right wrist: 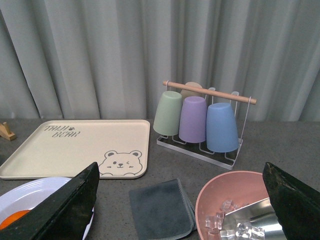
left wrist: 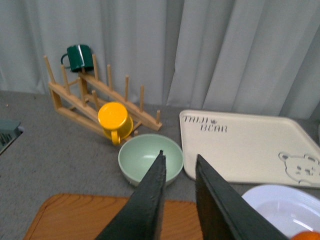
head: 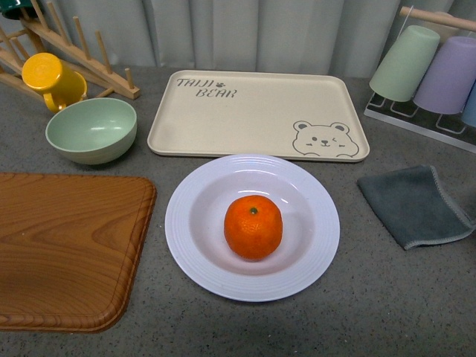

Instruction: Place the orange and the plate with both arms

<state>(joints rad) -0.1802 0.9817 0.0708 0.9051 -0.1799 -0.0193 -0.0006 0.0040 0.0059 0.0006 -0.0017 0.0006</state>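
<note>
The orange (head: pixel 253 227) sits in the middle of the white plate (head: pixel 204 260), which lies on the grey table in front of the beige bear tray (head: pixel 253 111). Neither arm shows in the front view. My left gripper (left wrist: pixel 179 161) is closing and empty, held above the table with the plate's rim (left wrist: pixel 265 197) and a sliver of the orange (left wrist: pixel 310 236) off to one side. My right gripper (right wrist: pixel 182 172) is open wide and empty. The plate (right wrist: pixel 30 192) and part of the orange (right wrist: pixel 12 218) show beside one finger.
A wooden cutting board (head: pixel 59 245) lies left of the plate, with a pale green bowl (head: pixel 91 130), yellow mug (head: pixel 48 78) and wooden rack behind. A grey cloth (head: pixel 416 204) and a cup rack (head: pixel 435 74) are right. A pink bowl with ice (right wrist: pixel 235 210) shows in the right wrist view.
</note>
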